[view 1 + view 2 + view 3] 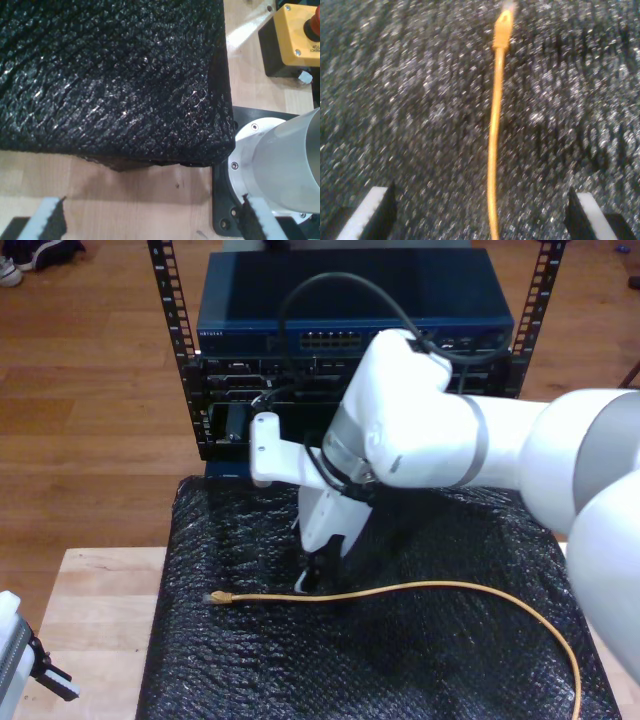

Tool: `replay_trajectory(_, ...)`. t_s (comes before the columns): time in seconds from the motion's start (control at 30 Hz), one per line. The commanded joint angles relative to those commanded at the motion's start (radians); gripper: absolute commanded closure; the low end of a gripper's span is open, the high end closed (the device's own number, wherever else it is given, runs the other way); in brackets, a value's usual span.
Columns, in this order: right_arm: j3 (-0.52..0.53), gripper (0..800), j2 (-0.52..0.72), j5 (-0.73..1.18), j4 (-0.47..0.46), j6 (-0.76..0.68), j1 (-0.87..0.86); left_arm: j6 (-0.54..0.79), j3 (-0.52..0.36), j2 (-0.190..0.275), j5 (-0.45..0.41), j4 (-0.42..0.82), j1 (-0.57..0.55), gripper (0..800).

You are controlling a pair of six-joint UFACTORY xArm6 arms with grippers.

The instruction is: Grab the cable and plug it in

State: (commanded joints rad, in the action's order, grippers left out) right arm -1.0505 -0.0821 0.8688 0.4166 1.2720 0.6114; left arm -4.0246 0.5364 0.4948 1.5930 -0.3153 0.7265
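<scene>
The cable (493, 150) lies loose on the black foam mat (410, 100), running between the spread fingers of my second gripper (482, 212), which hovers just above it, the plug (502, 27) farther ahead. My first gripper (150, 220), also spread and holding nothing, hangs over the wooden table (125, 195) by the mat's corner. Beyond stands the network rack (350, 330).

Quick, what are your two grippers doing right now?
My first gripper: open, holding nothing.
My second gripper: open over the cable, not gripping it.
</scene>
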Motion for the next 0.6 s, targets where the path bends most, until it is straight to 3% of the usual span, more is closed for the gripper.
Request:
replay_trajectory(0.17,-0.034,11,-0.038,-0.011,-0.072,-0.097,0.044,0.000,0.000,0.000,-0.002,0.000,0.000,0)
replay_trajectory(0.4,-0.087,11,-0.095,-0.006,-0.288,-0.285,0.086,-0.006,0.003,0.000,-0.003,0.000,0.002,0)
replay_trajectory(0.6,-0.141,12,-0.150,-0.003,-0.324,-0.327,0.120,-0.021,0.008,0.002,-0.003,0.000,0.005,0)
